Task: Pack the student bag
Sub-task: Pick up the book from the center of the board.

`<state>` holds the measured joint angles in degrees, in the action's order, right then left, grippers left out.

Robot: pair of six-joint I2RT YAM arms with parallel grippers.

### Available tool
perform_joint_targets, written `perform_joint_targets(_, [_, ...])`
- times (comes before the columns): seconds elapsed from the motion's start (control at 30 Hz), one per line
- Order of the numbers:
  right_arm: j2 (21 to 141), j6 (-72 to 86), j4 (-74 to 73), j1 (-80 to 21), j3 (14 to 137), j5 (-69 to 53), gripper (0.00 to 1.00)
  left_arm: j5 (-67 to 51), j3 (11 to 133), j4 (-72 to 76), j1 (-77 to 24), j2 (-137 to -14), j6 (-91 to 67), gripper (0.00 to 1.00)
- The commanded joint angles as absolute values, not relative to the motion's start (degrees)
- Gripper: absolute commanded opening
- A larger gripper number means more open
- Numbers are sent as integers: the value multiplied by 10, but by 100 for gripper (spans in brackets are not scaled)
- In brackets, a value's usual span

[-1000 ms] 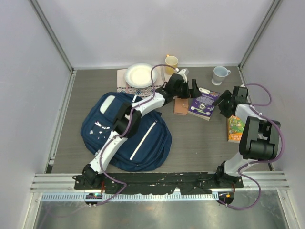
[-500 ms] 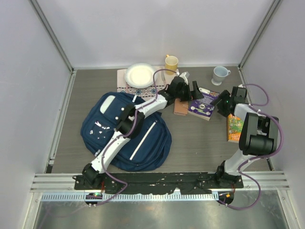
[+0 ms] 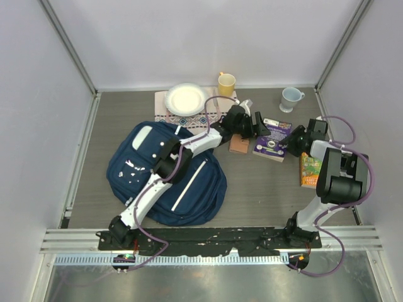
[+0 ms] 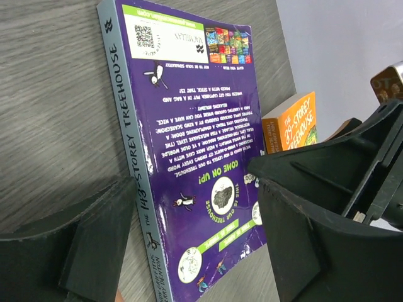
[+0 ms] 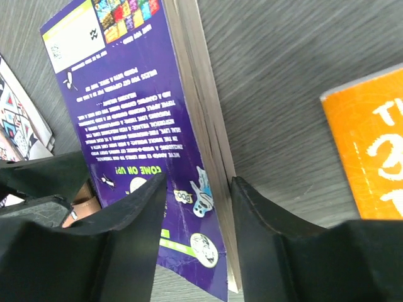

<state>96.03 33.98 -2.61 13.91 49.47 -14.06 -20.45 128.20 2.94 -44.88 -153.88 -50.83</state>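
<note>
**Change of state.** Over the last second both arms have closed in on one object, the purple paperback "The 143-Storey Treehouse" [image 3: 272,139].
- The left gripper [image 4: 189,175] has moved right. Its jaws are wide apart and straddle the spine edge of the book, with neither finger on it.
- The right gripper [image 5: 198,182] has stayed at the opposite, page-edge side. One finger is over the cover and the other is at the page block. The gap is still wider than the book's thickness, so the pads are not yet gripping it.

**Meaning for the task.** The book is bracketed from both sides but still lies on the table [image 3: 264,189], so the step in hand is judged to be the pick-up. Nothing is seen going into the bag yet. The student bag [image 3: 204,195] lies flat on the left half of the table, nearer than the book. The left arm reaches across it.

**Surface.** The tabletop is dark grey with a wood grain. It also carries:
- an orange "39-Storey Treehouse" book [image 3: 310,170], near right;
- a small brown book [image 3: 238,143], just left of the purple one;
- a white plate [image 3: 186,97] on a patterned cloth [image 3: 182,121], far centre;
- a yellow mug [image 3: 226,82] and a pale mug [image 3: 290,98], along the far edge.

**Room.** Plain pale wall panels [image 3: 201,38] enclose the table on three sides.
</note>
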Motion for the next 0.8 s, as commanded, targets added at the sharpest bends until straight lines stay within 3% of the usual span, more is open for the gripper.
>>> perform_joint_targets(0.0, [929,346,13,131,480,-185,43,-265,1266,16,-473,-1521,-533,79])
perform_joint_targets(0.07, [917,346,15,131,478,-199,27,-272,1276,13,-475,-1520,-533,73])
perform_joint_targets(0.1, [912,347,16,131,478,-202,27,-274,1277,11,-475,-1518,-531,71])
perform_joint_targets(0.17, [906,347,13,131,475,-207,38,-275,1276,9,-477,-1514,-528,67])
perform_joint_targets(0.4, [890,348,25,131,461,-222,47,-280,1275,8,-482,-1512,-529,56])
perform_joint_targets(0.53, [919,337,6,131,472,-236,37,-281,1275,11,-483,-1513,-535,53])
perform_joint_targets(0.7, [918,329,4,131,466,-225,34,-281,1278,12,-483,-1514,-539,52])
perform_joint_targets(0.73, [919,321,-17,131,473,-216,18,-282,1278,14,-483,-1514,-539,52])
perform_joint_targets(0.77, [918,316,-38,131,477,-209,12,-283,1278,14,-483,-1514,-541,52])
